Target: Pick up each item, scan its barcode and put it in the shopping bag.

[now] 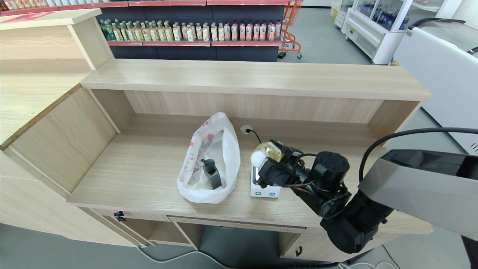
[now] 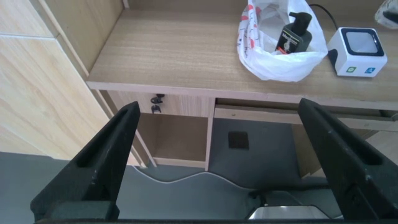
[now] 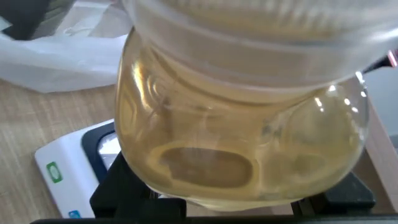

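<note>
Wooden counter (image 1: 142, 175), white shopping bag (image 1: 232, 149) on it, scanner (image 1: 261, 192) just beside

The head camera looks forward and down on the table (image 1: 142, 175), the shopping bag (image 1: 231, 157) mid-scene. The left wrist camera sits out before the table's front edge, well back from the bag, facing it. The right wrist camera hangs close beside the bag, just above the scanner (image 3: 62, 180). All three share the bag.
</note>
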You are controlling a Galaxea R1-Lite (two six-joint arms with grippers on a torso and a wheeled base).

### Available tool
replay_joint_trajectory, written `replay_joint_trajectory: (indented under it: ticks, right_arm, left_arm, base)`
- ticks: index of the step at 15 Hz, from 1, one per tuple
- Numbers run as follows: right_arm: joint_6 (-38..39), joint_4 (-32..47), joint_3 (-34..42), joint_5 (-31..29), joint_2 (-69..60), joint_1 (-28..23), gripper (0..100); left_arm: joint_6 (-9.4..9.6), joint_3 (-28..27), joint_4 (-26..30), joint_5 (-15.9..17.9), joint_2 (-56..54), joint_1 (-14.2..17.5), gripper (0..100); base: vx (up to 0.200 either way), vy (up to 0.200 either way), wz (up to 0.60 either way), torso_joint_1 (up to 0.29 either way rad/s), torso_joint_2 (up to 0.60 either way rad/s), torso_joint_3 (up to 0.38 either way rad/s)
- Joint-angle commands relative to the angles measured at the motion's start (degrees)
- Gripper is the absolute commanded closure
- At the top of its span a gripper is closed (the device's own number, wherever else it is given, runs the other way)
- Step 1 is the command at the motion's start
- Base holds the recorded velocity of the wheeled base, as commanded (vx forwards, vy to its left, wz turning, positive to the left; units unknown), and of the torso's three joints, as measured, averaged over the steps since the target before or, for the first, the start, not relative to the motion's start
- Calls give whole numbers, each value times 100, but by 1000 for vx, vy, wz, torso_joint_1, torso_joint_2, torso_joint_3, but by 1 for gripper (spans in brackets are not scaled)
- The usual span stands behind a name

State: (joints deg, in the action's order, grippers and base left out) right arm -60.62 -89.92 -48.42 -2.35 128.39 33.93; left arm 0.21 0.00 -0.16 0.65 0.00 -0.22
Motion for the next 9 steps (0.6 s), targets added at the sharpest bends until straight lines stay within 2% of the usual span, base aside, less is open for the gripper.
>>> replay_joint_trajectory:
  ticks: [1, 2, 3, 5, 9]
  right_arm:
    - [604, 141, -45, -696, -895, -26, 100]
    - [666, 176, -45, -749, -948, -35, 100]
    - [1562, 844, -71, -1276, -1492, -53, 100]
    - [2520, 1442, -71, -1443, -1844, -53, 100]
    - [4208, 2347, -414, -1417, -1862, -123, 100]
  left_arm:
    - [-12, 0, -2, -3, 9, -4, 0]
    - [-12, 0, -2, -3, 9, -4, 0]
    - [-3, 0, -2, -3, 9, -4, 0]
    - [6, 0, -2, -3, 9, -4, 0]
    - [6, 0, -2, -3, 9, 4, 0]
  base:
    - [0, 200, 0, 2, -2, 7]
    - [0, 200, 0, 27, 17, -2]
    - [0, 200, 0, 12, 7, -12]
    - [0, 0, 0, 0, 0, 0]
    - [0, 0, 0, 0, 0, 0]
